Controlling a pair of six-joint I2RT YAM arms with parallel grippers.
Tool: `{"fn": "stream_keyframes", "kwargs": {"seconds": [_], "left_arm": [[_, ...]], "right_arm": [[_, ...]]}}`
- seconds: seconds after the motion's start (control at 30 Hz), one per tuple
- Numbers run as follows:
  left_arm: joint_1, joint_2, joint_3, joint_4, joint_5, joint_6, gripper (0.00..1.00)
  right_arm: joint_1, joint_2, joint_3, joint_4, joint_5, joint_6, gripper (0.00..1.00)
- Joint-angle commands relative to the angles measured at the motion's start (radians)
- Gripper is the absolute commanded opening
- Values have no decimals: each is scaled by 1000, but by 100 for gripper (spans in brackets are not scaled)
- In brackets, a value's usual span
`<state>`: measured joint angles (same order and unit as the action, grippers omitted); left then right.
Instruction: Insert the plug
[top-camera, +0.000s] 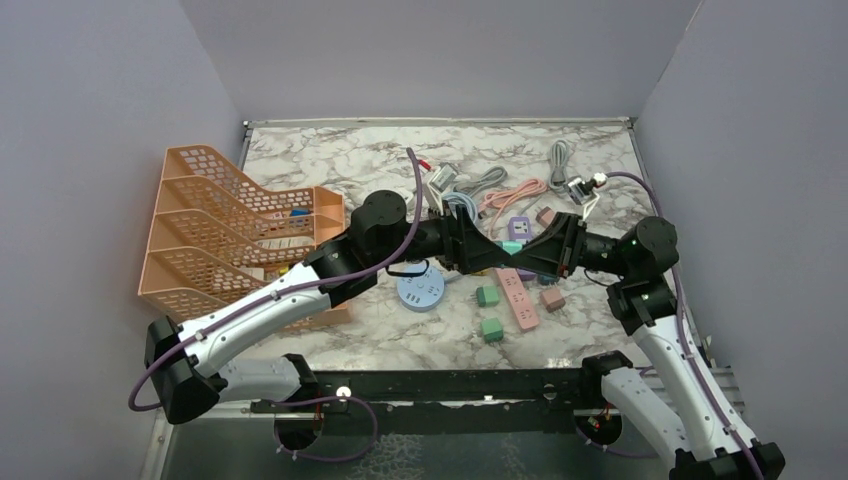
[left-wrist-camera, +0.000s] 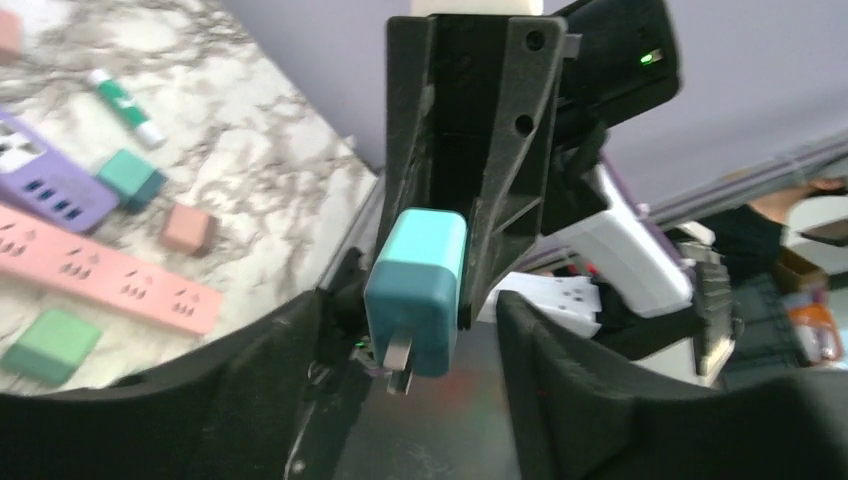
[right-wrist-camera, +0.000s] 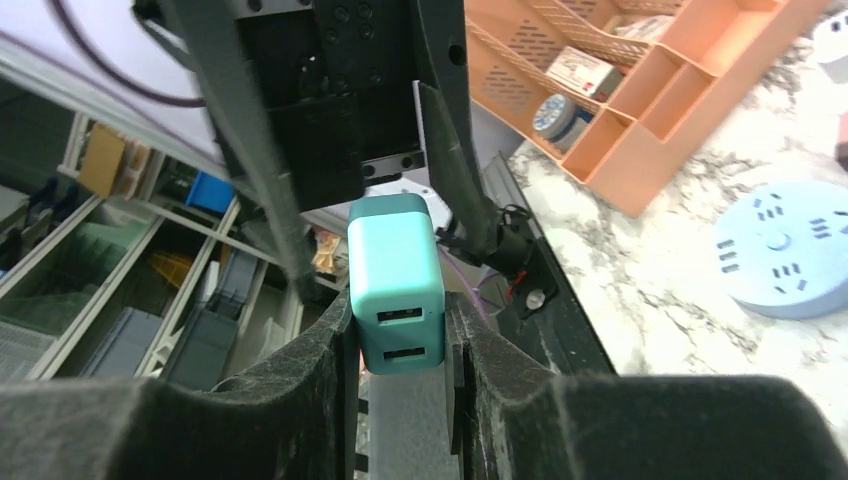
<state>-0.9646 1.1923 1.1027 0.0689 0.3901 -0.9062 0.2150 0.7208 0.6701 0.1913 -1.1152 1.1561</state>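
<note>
Right wrist: pinches teal plug (right-wrist-camera: 396, 285) tight in right tool (right-wrist-camera: 400, 335), up in the air above counter (top-camera: 330, 165). Points metal prongs (left-wrist-camera: 398, 355) at left tool (left-wrist-camera: 405, 320), spread wide on both sides of plug. Below, lying on counter: pink power strip (top-camera: 518, 297), round blue socket (top-camera: 421, 291), with orange rack (top-camera: 240, 240) off to the left.

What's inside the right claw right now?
A teal charger plug, pinched in the right claw, two USB ports facing its camera; the left wrist view shows its prongs. The pads cover its gripped sides.
</note>
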Motion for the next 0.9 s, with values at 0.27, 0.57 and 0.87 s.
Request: {"fn": "stream_keyframes", "kwargs": {"seconds": [0.27, 0.57, 0.87], "left_arm": [[43, -223, -136, -399, -634, 331, 93], [43, -436, -396, -416, -727, 402, 95], [42, -522, -523, -315, -744, 437, 95]], "right_arm": [[-2, 138, 45, -565, 366, -586, 1], [-2, 177, 100, -729, 681, -678, 1], [12, 286, 213, -832, 932, -863, 1]]}}
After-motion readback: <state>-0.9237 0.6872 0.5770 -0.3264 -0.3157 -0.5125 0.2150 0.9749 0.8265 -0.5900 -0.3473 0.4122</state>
